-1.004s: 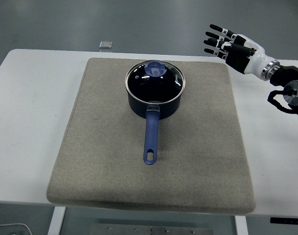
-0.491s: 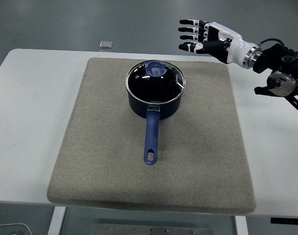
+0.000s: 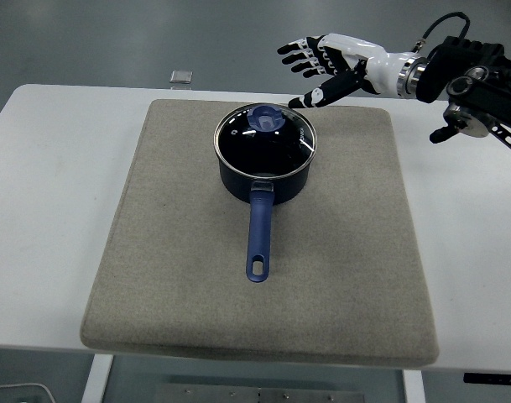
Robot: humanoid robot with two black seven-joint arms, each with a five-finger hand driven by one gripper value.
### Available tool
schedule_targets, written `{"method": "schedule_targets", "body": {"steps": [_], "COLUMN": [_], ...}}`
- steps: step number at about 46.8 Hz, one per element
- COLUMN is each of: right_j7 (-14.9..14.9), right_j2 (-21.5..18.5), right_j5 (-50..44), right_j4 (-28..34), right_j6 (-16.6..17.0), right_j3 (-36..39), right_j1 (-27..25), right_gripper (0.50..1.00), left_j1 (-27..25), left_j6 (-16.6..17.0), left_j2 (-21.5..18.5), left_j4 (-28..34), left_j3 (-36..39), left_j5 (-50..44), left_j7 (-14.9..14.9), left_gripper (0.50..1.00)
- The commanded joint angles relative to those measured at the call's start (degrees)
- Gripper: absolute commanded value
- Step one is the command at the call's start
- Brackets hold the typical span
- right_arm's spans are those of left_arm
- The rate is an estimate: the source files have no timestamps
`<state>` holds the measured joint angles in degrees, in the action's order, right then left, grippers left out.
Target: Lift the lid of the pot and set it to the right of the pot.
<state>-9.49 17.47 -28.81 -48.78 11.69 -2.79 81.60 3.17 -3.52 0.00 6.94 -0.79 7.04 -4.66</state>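
A dark blue pot (image 3: 265, 172) sits on a grey mat (image 3: 339, 252) on the white table (image 3: 54, 185). It is in the far half of the mat, near the middle from side to side. Its long blue handle (image 3: 259, 239) points toward the near edge of the table.

The lid (image 3: 266, 136) is on the pot. It is made of glass with a shiny rim, and it has a light blue knob (image 3: 265, 118) on top.

The right hand (image 3: 322, 63) comes in from the right side. It is up in the air, past the far right part of the pot and near the back edge of the mat. Its fingers (image 3: 295, 48) are spread out and hold nothing. The thumb (image 3: 315, 96) points down toward the lid's rim, but I cannot tell if it touches. The hand is not on the knob.

A small grey square thing (image 3: 181, 77) lies at the far edge of the table, off the mat.
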Motion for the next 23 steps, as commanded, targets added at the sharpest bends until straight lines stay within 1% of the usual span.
{"method": "schedule_targets", "body": {"steps": [1,6,14,18,23], "right_j7": [0.00,0.00,0.00,0.00,-0.09], "right_j2": [-1.30,-3.67,-4.81,-5.60,-6.39], "right_j5": [-2.74,-5.47,-8.19,-10.12,-14.43], "right_j4": [0.01,0.09,0.01,0.09,0.09], "right_j6": [-0.97,-2.46,-2.64,-2.64,-2.73], "right_j3": [-3.18,-7.05,-11.71,-13.82,-15.31], "right_j1": [2.15,4.79,9.01,10.33,10.68], "right_gripper": [0.905,0.905,0.905,0.905,0.905], "left_j1": [0.00,0.00,0.00,0.00,0.00], "left_j6": [0.00,0.00,0.00,0.00,0.00], "left_j2": [0.00,0.00,0.00,0.00,0.00], "left_j4": [0.00,0.00,0.09,0.00,0.00], "left_j3": [0.00,0.00,0.00,0.00,0.00], "left_j5": [-0.01,-0.01,-0.01,-0.01,-0.01], "left_j7": [0.00,0.00,0.00,0.00,0.00], "left_gripper": [1.000,1.000,1.000,1.000,1.000]}}
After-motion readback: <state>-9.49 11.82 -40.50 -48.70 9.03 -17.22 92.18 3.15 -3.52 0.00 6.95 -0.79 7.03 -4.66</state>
